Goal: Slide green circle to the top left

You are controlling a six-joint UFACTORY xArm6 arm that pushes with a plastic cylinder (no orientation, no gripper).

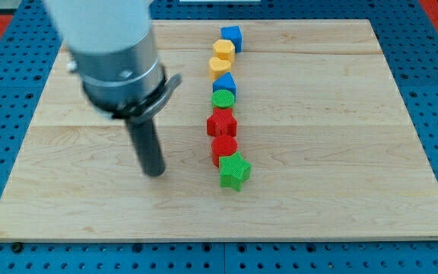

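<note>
The green circle (223,99) lies in the middle of a column of blocks near the board's centre. It touches a blue block (225,84) above it and a red star-like block (221,123) below it. My tip (155,173) rests on the wooden board (341,114) to the left of the column, well below and left of the green circle, about level with the green star (234,171). It touches no block.
The column runs from the view's top down: blue cube (231,36), yellow hexagon (223,50), yellow block (220,65), blue block, green circle, red star, red round block (224,147), green star. The arm's grey body (116,53) covers the board's upper left.
</note>
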